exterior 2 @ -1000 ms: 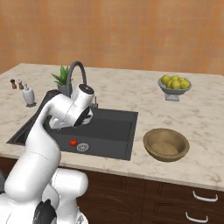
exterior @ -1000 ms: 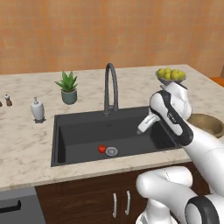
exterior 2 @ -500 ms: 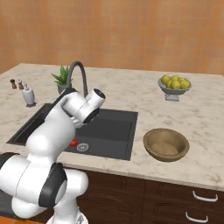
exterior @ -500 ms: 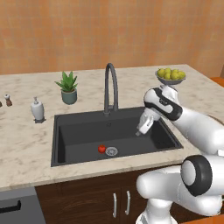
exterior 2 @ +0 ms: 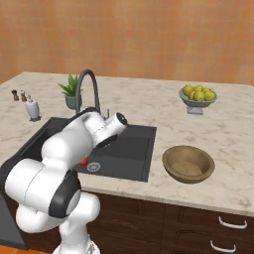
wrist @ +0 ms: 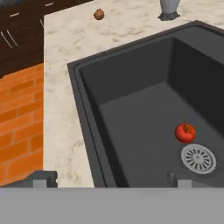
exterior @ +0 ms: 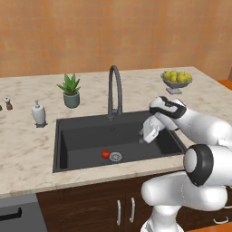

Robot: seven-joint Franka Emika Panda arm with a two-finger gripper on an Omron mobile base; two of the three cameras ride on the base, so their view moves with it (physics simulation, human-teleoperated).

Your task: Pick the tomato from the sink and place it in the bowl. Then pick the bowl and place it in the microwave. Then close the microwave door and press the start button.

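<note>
The small red tomato (exterior: 105, 154) lies on the floor of the black sink (exterior: 81, 136), just left of the silver drain (exterior: 115, 157). My gripper (exterior: 144, 136) hangs open over the right half of the basin, above and to the right of the tomato, holding nothing. In the hand view the tomato (wrist: 185, 132) sits beside the drain (wrist: 198, 158), and my gripper (wrist: 109, 179) has its fingertips (wrist: 41, 179) spread wide apart. The tan wooden bowl (exterior 2: 188, 163) rests on the counter right of the sink (exterior 2: 134, 144). The microwave and its door are out of view.
A tall dark arched tap (exterior: 114, 90) rises behind the basin. A potted plant (exterior: 70, 90) and a soap dispenser (exterior: 39, 113) stand at the back left. A grey footed bowl of yellow fruit (exterior: 176, 79) stands at the back right.
My arm has raised its elbow higher and the hand has edged a little left and down over the sink. The gripper stays open. The tomato has not moved.
</note>
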